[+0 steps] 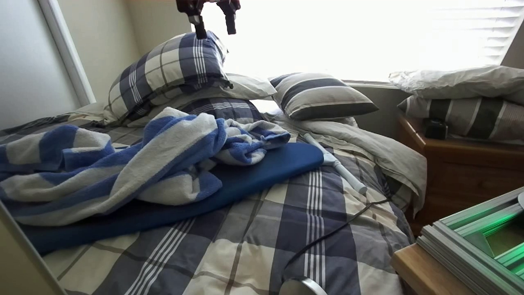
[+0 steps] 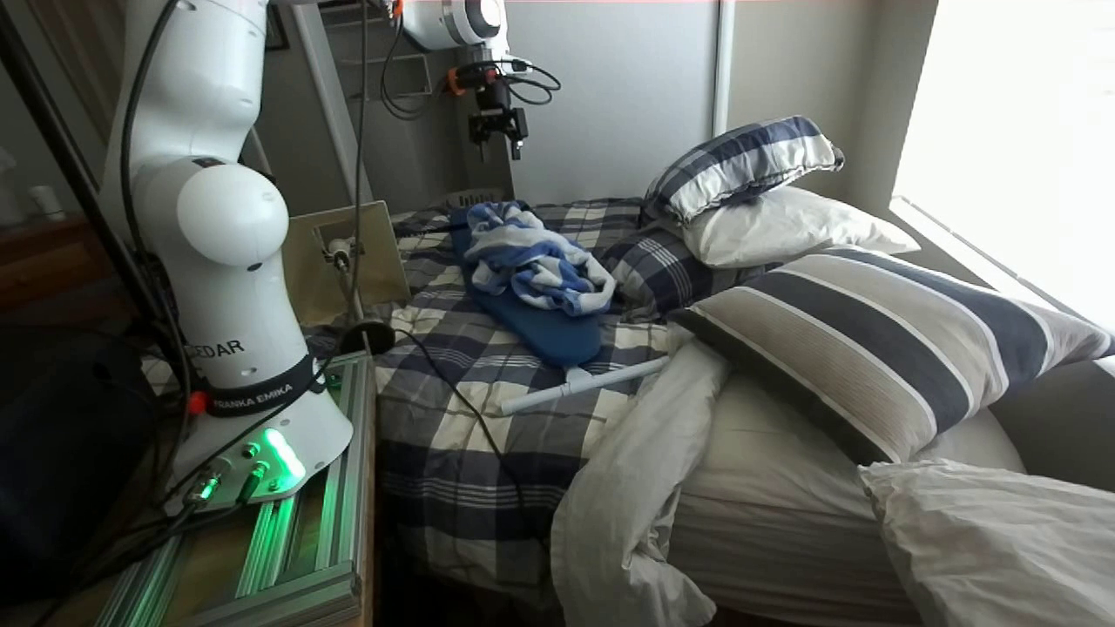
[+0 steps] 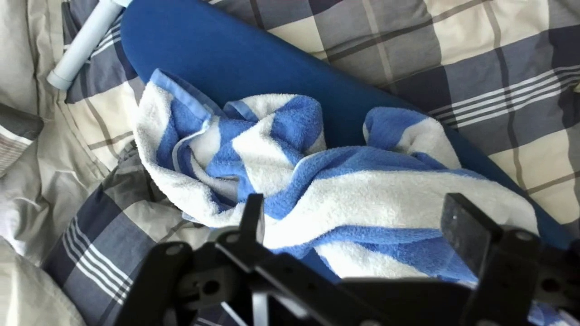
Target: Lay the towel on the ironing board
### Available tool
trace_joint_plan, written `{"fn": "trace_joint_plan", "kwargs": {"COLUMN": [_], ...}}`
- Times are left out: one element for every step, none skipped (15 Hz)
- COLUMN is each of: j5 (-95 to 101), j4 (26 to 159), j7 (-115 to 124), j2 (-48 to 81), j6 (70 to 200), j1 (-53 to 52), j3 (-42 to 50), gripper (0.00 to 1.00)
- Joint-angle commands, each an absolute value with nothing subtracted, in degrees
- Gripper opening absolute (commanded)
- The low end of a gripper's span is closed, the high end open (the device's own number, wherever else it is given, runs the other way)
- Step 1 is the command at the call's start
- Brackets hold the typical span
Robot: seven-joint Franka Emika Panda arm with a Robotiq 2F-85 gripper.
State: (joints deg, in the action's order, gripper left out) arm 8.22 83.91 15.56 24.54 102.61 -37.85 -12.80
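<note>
The blue-and-white striped towel [image 1: 163,164] lies in a crumpled, folded heap on the royal-blue ironing board [image 1: 282,166], which lies on the plaid bed. The towel [image 2: 540,261] and board [image 2: 557,335] also show in an exterior view. The board's rounded end is bare, and part of the towel hangs past the edge on the pillow side. My gripper [image 1: 216,32] is open and empty, well above the bed; it also shows in an exterior view [image 2: 500,148]. In the wrist view, the open fingers [image 3: 355,215] frame the towel [image 3: 376,194] below, with the board [image 3: 263,59] beyond.
Plaid pillows [image 1: 163,69] are piled behind the towel. A striped pillow [image 2: 880,340] lies near the window. A pale grey tube leg [image 1: 346,174] sticks out at the board's end. A black cable [image 1: 327,235] crosses the bedspread. A flat panel [image 2: 357,261] stands near the robot's base.
</note>
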Motion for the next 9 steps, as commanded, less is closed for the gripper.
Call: {"fn": "trace_joint_plan", "kwargs": {"j5": [8.6,8.6,8.7,8.7,8.7,8.7,8.7,8.7,8.7], "j4": [84.9,86.0,86.6,86.8,87.0,87.2,87.3,87.4,87.5], "j7": [15.8,15.8,15.8,15.8,15.8,15.8,15.8,15.8,15.8], "j2": [24.1,23.5,23.1,22.8,22.6,22.5,22.4,22.4,22.4], "j6": [103.1,103.5,103.7,103.7,103.8,103.8,103.8,103.8,103.8], "j1": [-36.9,-36.7,-36.7,-36.6,-36.6,-36.6,-36.6,-36.6,-36.6], "j3": [-13.7,-13.8,-13.8,-13.8,-13.9,-13.9,-13.9,-13.9,-13.9], "gripper": [1.00,1.00,1.00,1.00,1.00,1.00,1.00,1.00,1.00]}}
